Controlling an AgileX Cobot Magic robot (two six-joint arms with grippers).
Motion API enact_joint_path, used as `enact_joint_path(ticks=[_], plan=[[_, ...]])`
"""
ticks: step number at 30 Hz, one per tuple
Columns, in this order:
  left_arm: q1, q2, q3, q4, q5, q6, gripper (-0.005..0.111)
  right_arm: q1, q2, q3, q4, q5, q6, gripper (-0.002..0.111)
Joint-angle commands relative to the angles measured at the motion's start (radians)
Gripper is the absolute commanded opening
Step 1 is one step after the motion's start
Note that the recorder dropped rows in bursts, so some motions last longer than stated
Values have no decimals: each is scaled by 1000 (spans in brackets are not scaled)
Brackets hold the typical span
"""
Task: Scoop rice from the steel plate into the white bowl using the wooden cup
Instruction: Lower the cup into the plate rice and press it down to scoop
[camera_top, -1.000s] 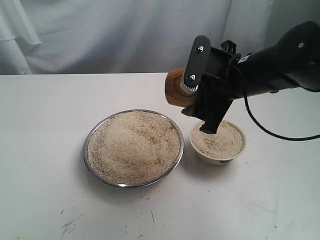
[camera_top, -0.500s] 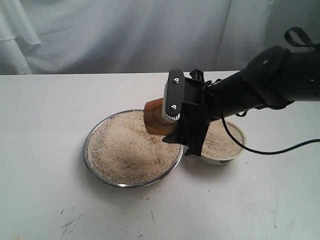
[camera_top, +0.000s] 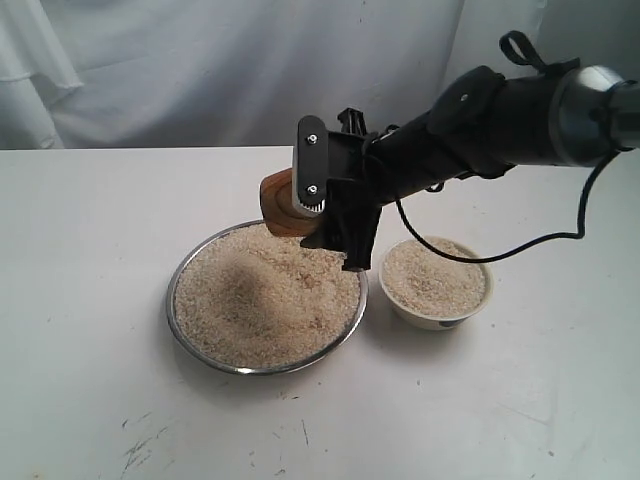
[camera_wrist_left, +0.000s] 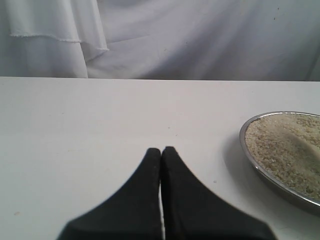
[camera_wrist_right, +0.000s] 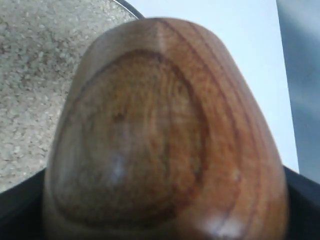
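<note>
While the cup (camera_top: 278, 205) hung on its side at the back edge of the plate (camera_top: 171, 310), step: a fresh scoop, by my reading, since the cup's mouth was hidden and no load could be seen.
Scoop advice: tip the mouth down into the deep middle of the rice (camera_top: 260, 310), push through shallowly, then roll upright before lifting so nothing slides off.
Carry advice: take a small load; the bowl (camera_top: 425, 316) looked close to full, and a heaped cup would likely spill over its rim.
Table (camera_top: 90, 400): flat, matt white, scuffed with dark marks near the front.
Plate: wide, shallow, shiny steel with a thin raised rim; light enough, I judged, to skid if the cup dragged against it.
Right gripper (camera_top: 328, 208): fingers clamped across the cup's sides, above the plate's far rim; whether the cup touched the rice there could not be told.
Left gripper (camera_wrist_left: 161, 152): black tapered fingers pressed together, holding nothing, high over the table and apart from the plate.
Bowl: small, round, glossy white, just beside the plate on its right, rice near its brim.
Cup: smooth reddish-brown wood, rounded, ringed grain on the end facing the wrist camera; slippery, so a firm hold mattered.
Rice: tiny pale beige grains, loose and dry, mounded unevenly across the plate.
</note>
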Motion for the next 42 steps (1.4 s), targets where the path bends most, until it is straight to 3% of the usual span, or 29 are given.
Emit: enact_joint_path(ticks=[1,11,42], plan=[[-2,-5,5,-1,-6,-3,0,2,50,-53,-43,8,-28,0],[-2,-5,5,-1,-6,-3,0,2,137,-101,-43,12,-170,0],[-2,-5,5,-1,-6,-3,0,64,224,-161,-135,-35,-168,0]])
